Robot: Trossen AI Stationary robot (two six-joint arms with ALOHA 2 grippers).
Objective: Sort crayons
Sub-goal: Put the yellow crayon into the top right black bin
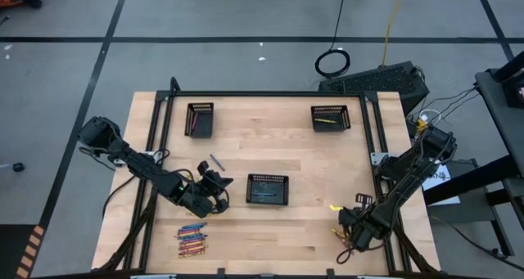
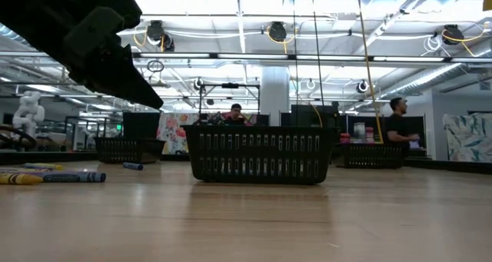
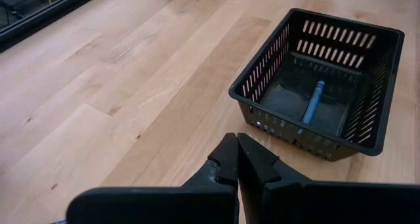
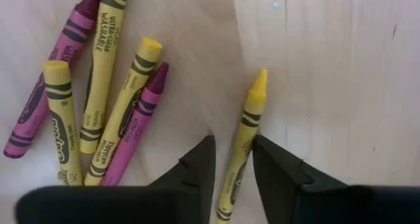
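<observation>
Right end effector (image 4: 233, 159) sits low over the tabletop (image 1: 311, 156) at the lower right of the high view. Its fingers stand narrow on either side of a single yellow crayon (image 4: 244, 142); whether they already pinch it I cannot tell. To the left in the right wrist view lies a loose cluster of yellow and magenta crayons (image 4: 98, 92), close by but apart from the targeted one.

Left end effector (image 3: 237, 159) is fully closed and empty, hovering left of centre, facing the centre tray (image 3: 321, 92), which holds one blue crayon (image 3: 313, 101). A further crayon pile (image 1: 192, 240) lies at lower left, and one stray blue crayon (image 1: 216, 162) sits just above the left end effector. Two more trays sit at the upper left (image 1: 199, 119) and upper right (image 1: 330, 116).

Risks, as judged:
- Fingers grip nearer the pointed end, so the crayon may pivot or droop on lifting.
- A round waxy barrel may roll or squirt out as the fingers close.
- Sideways drift could nudge the neighbouring cluster.
- Drop into the wrong tray would mis-sort colours.
</observation>
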